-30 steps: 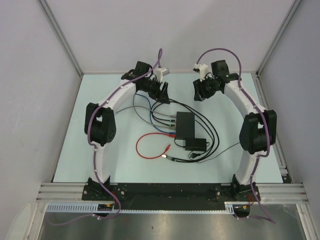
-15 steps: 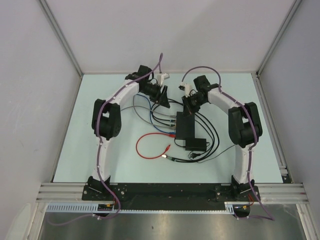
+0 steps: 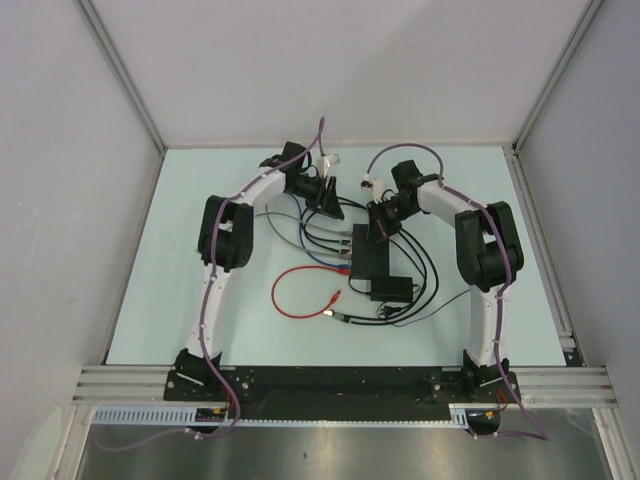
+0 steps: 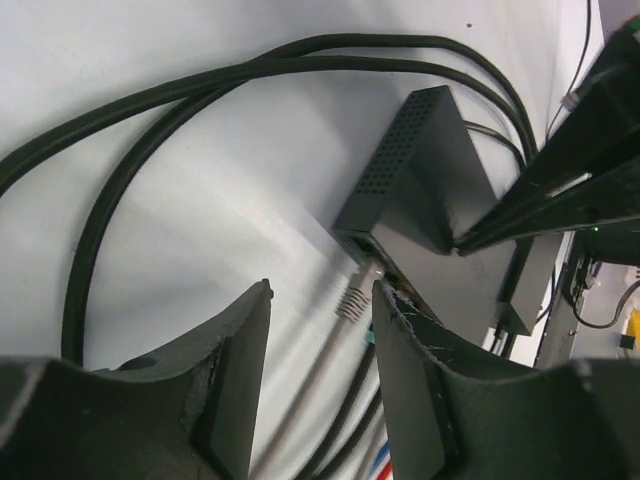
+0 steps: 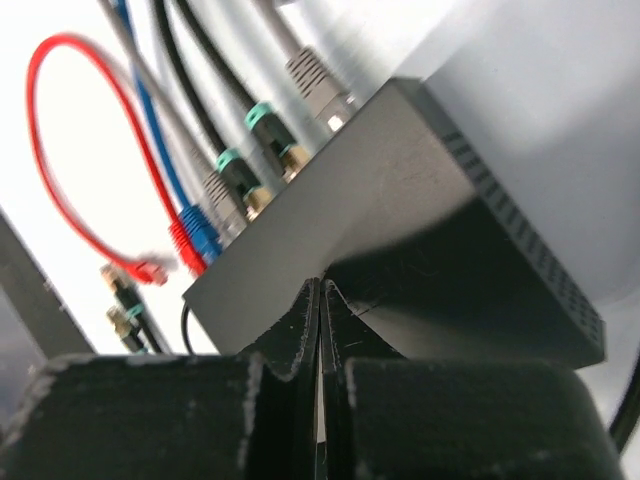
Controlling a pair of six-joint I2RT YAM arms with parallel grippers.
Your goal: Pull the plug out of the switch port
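Observation:
The switch (image 3: 368, 262) is a flat black box lying mid-table, with a row of plugs along its left edge. A grey plug (image 4: 358, 290) sits in the end port at its far corner. My left gripper (image 4: 320, 300) is open just short of that plug, and the grey cable runs back between its fingers (image 4: 405, 340). Nothing is gripped. My right gripper (image 5: 320, 285) is shut, empty, its tips resting on the switch's top (image 5: 330, 190). In the right wrist view the grey plug (image 5: 315, 78), two green-collared plugs (image 5: 262, 128) and a blue plug (image 5: 203, 235) line the edge.
A smaller black box (image 3: 392, 290) lies against the switch's near end. A red cable (image 3: 297, 293) loops on the table to the left, its loose plug (image 5: 148, 268) lying free. Thick black cables (image 3: 425, 262) curve round the right and back. Enclosure walls stand on three sides.
My right arm has swung in from the back right onto the switch, and its jaws have closed. My left gripper has edged toward the switch's far corner while its jaws narrowed.

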